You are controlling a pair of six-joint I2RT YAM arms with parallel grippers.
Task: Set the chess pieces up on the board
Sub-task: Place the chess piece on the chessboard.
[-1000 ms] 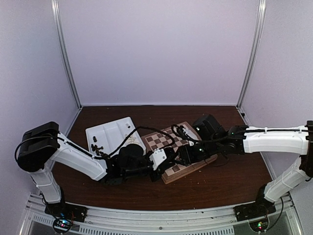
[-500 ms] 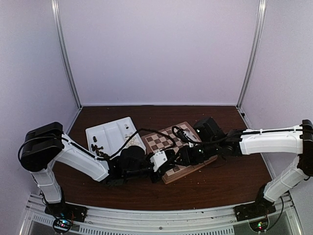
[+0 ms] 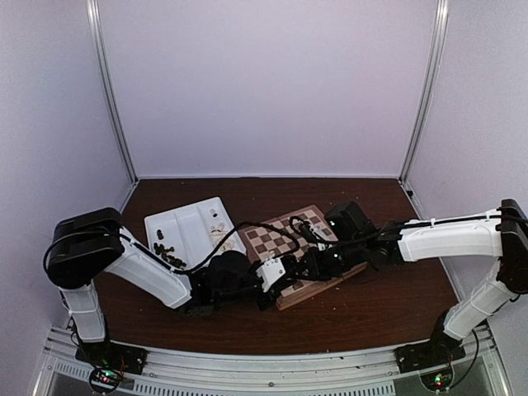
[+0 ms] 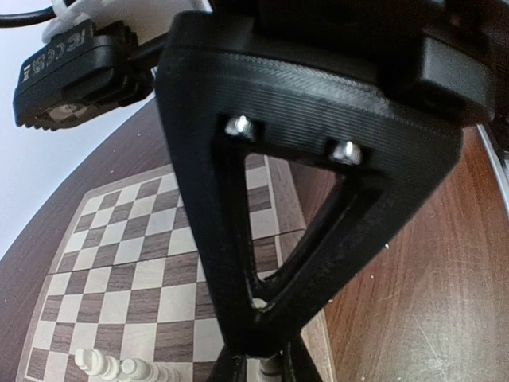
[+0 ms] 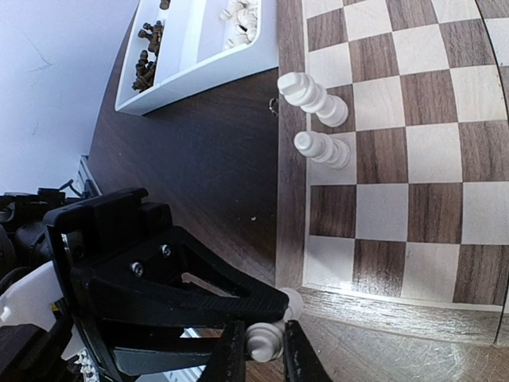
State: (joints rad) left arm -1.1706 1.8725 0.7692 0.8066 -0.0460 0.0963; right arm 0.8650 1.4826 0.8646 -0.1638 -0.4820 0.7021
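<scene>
Dark brown tabletop (image 3: pixel 396 305) under both arms; plain pale walls (image 3: pixel 272 82) on three sides.

Start at the fingers. Read the right gripper (image 5: pixel 263 356) as pinched shut on a cream piece (image 5: pixel 266 341), gripped at its head. Read the left gripper (image 5: pixel 274 301) as drawn together at the lower body of the same cream piece; treat this as a shared hold, with only one left finger plainly in view. Locate the pair just off the near-left border of the board (image 5: pixel 290 239).

Step in hand, by judgement: transfer of one piece from left to right. For the next move, release with the left and withdraw clear. Then carry with the right to an edge square next to the two cream pieces (image 5: pixel 318 99) on the board by that border. Keep the piece upright; expect twisting in so small a grip.

Farther out, find the white tray (image 3: pixel 177 216) just beside the board on the left. Note dark pieces (image 5: pixel 147 68) in one compartment and cream ones (image 5: pixel 238 12) in another. Count most squares bare; rate the task as barely begun.
</scene>
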